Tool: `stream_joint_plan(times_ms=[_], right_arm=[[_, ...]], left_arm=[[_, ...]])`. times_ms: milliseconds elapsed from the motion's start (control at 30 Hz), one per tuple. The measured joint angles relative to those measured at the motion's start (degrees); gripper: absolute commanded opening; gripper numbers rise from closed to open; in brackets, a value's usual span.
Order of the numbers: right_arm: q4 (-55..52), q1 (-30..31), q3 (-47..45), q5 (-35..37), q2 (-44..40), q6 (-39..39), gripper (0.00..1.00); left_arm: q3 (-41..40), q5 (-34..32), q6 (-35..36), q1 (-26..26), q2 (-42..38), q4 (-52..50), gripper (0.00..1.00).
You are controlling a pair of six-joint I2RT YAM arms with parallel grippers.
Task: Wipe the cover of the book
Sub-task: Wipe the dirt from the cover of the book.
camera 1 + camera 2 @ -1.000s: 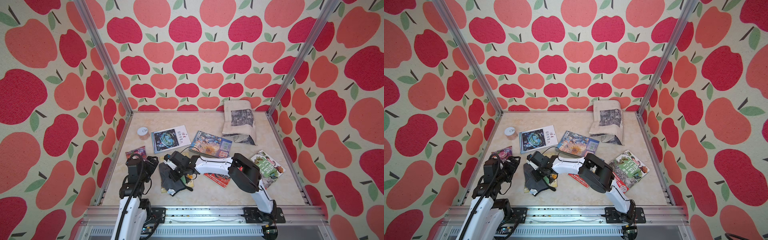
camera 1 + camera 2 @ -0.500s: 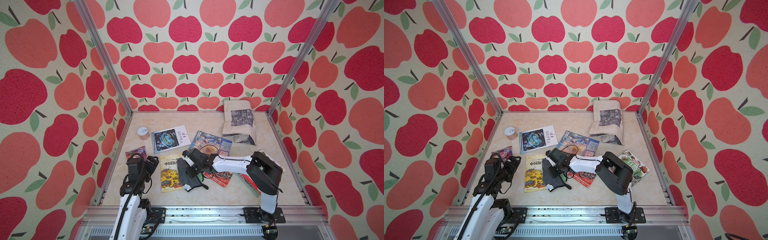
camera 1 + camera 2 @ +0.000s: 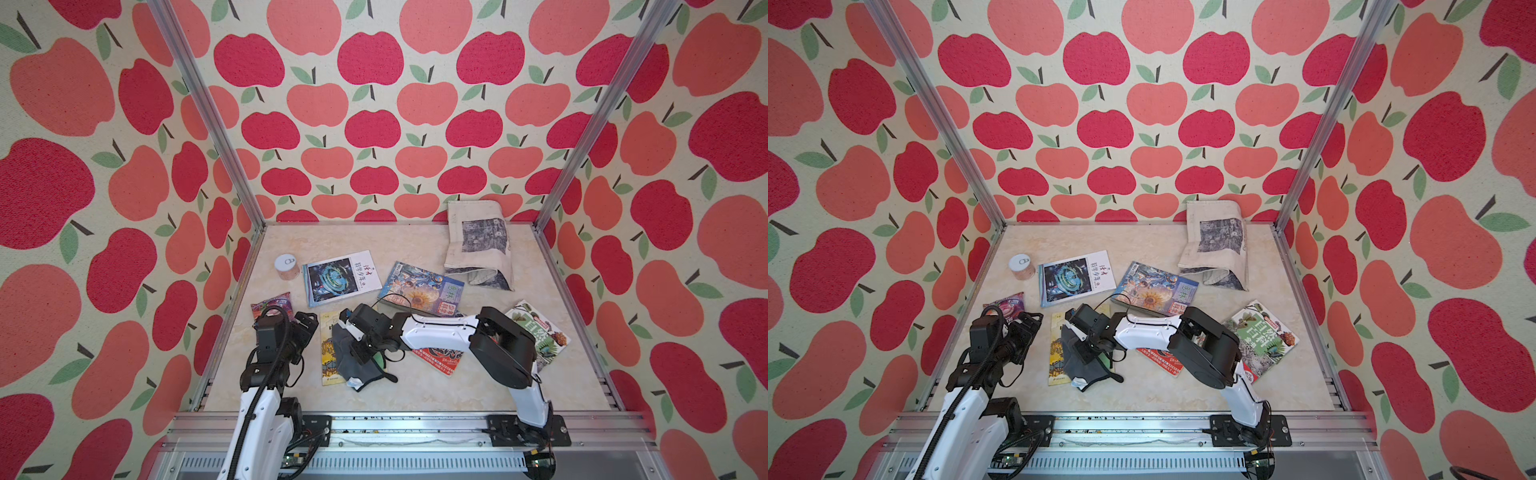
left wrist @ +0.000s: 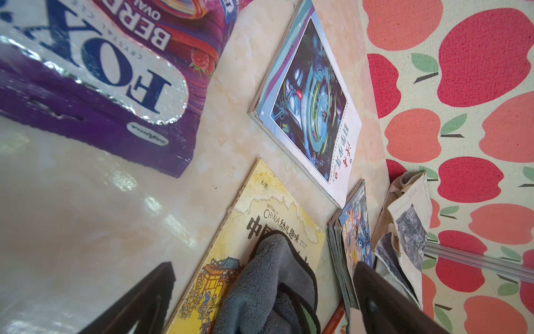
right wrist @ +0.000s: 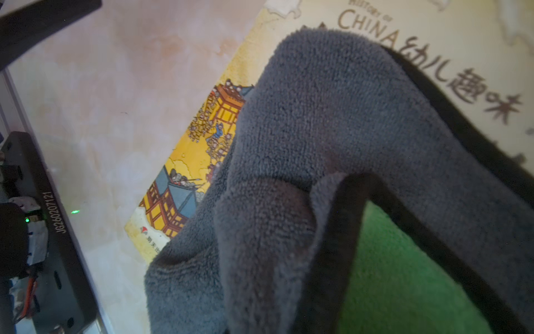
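Between the jaws of the right gripper (image 3: 360, 350), clamps the cloth (image 3: 357, 372) tight. Drags it back left onto the book (image 3: 330, 361), flat near the table (image 3: 415, 399) front, after swinging off right half a second ago. Suggests another wiping pass under way. Leaves left gripper (image 3: 306, 329) spread wide, idle alongside.

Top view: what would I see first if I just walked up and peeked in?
The walls grab you first, covered in big red and pink apples all around the table. Then, near the front, the right hand holds a grey cloth down on the yellow book, with other picture books scattered behind it. The left hand sits wide open just beside that yellow book.
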Motion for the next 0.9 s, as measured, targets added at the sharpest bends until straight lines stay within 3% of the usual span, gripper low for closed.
stream_joint_plan(times_ms=[233,500,900], right_arm=[[-1.8,1.8,9.2,-3.7,6.1,-3.2,0.00],[-3.0,2.8,10.2,-5.9,6.9,-6.0,0.00],[0.7,2.5,-8.3,-3.8,-5.6,-7.6,0.00]], left_arm=[[-0.5,0.6,0.0,0.1,0.1,0.0,0.99],[-2.1,1.2,-1.4,2.2,0.0,1.7,0.99],[-2.5,2.8,-1.8,2.2,1.2,2.8,0.99]])
